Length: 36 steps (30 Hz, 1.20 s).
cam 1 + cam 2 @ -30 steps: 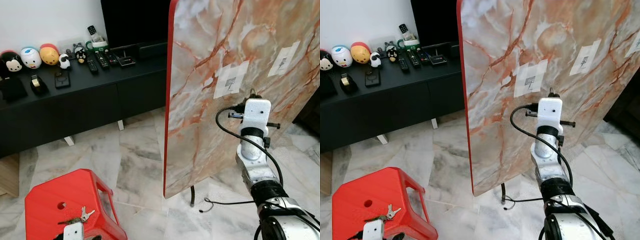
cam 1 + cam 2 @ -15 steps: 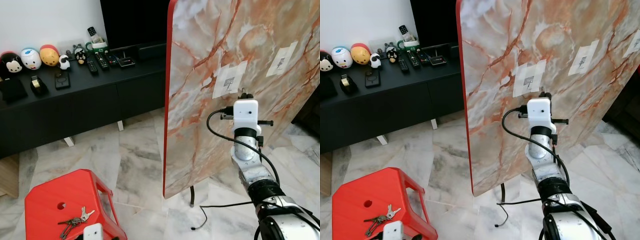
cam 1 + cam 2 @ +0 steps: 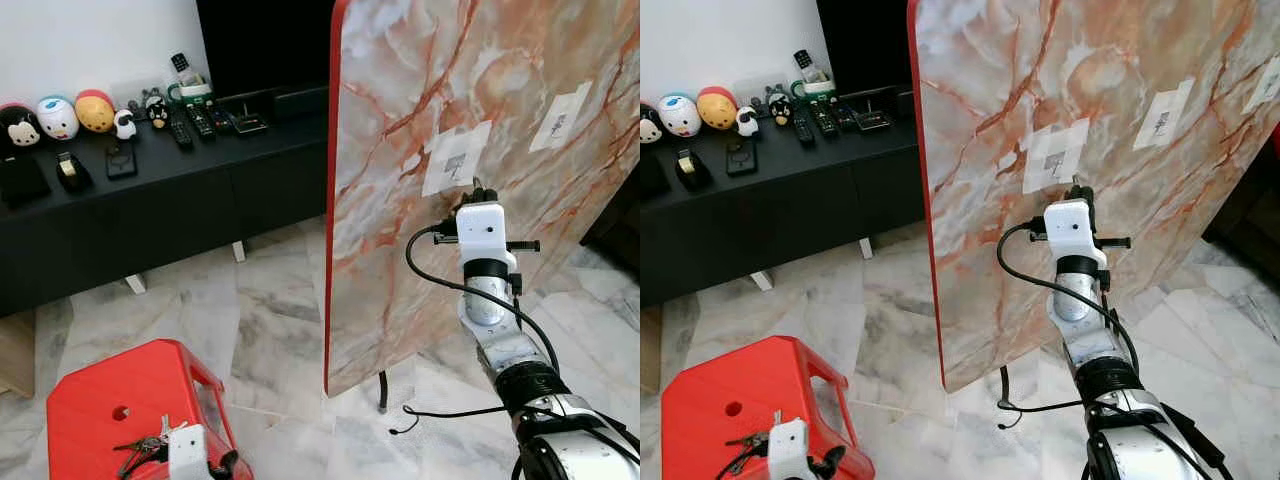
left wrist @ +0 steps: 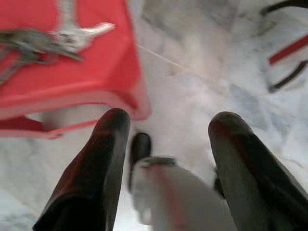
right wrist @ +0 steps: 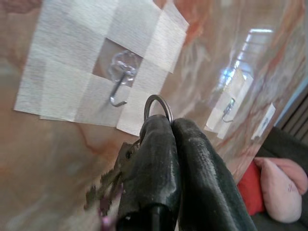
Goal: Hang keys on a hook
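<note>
1. The right gripper (image 5: 161,127) pinches a key ring (image 5: 158,107) just below the hook (image 5: 119,79) on the marble board (image 3: 400,150).
2. Keys dangle beneath, blurred; probably light, loose, swinging, so the ring is the spot to grip.
3. The left gripper (image 4: 166,139) hangs spread beside the red stool (image 3: 90,400).

A bunch of keys (image 3: 145,450) lies on the stool (image 3: 90,400), left of the upright board (image 3: 480,150) bearing the hook (image 5: 119,82).

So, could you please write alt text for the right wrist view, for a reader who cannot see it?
The right gripper, fingers shut on a key ring, holds it just below a small metal hook taped to the marble-patterned board. Keys dangle beside the fingers; a second taped hook sits farther along.
</note>
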Motion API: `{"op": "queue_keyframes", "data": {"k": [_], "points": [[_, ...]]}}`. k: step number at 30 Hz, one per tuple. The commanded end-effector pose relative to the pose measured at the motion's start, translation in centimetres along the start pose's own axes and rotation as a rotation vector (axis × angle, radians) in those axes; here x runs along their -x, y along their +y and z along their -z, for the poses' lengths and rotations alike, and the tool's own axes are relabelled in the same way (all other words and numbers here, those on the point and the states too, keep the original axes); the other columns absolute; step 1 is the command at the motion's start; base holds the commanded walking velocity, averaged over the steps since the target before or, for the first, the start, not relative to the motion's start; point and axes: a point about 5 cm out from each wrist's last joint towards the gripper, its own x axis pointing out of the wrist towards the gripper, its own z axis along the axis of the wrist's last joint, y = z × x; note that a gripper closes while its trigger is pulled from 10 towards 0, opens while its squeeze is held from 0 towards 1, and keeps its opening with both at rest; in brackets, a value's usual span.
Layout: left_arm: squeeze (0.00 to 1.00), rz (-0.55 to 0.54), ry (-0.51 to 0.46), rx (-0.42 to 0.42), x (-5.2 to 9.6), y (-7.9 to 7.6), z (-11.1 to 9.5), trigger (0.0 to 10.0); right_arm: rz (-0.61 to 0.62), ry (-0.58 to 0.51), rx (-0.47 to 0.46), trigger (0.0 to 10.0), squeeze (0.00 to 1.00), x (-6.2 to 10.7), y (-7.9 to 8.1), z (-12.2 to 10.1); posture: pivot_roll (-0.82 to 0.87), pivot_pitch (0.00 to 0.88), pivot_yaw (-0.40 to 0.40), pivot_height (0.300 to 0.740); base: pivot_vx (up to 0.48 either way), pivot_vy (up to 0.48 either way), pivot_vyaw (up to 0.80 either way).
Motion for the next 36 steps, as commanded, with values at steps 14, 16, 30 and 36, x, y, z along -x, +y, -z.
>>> {"op": "queue_keyframes", "data": {"k": [14, 16, 30, 36], "points": [[0.00, -0.023, 0.056, 0.031, 1.2, 2.4, 2.2, 10.0, -0.004, 0.019, 0.044, 10.0, 0.00, -0.8, 0.0, -0.3, 0.12, 0.101, -0.061, 0.740, 0.000, 0.000, 0.00], [0.00, -0.021, 0.057, 0.031, 1.1, 2.2, 2.3, 10.0, -0.004, 0.019, 0.044, 10.0, 0.00, -0.8, 0.0, -0.3, 0.12, 0.101, -0.061, 0.740, 0.000, 0.000, 0.00], [0.00, -0.022, 0.060, 0.023, 1.0, 1.0, 2.6, 10.0, -0.018, -0.001, 0.060, 10.0, 0.00, -1.4, -0.2, -0.8, 0.12, 0.106, -0.066, 0.740, 0.000, 0.000, 0.00], [0.00, -0.039, 0.052, 0.025, 1.4, 2.9, 2.5, 10.0, -0.017, -0.010, 0.064, 10.0, 0.00, -1.6, -0.2, -1.1, 0.12, 0.106, -0.066, 0.740, 0.000, 0.000, 0.00]]}}
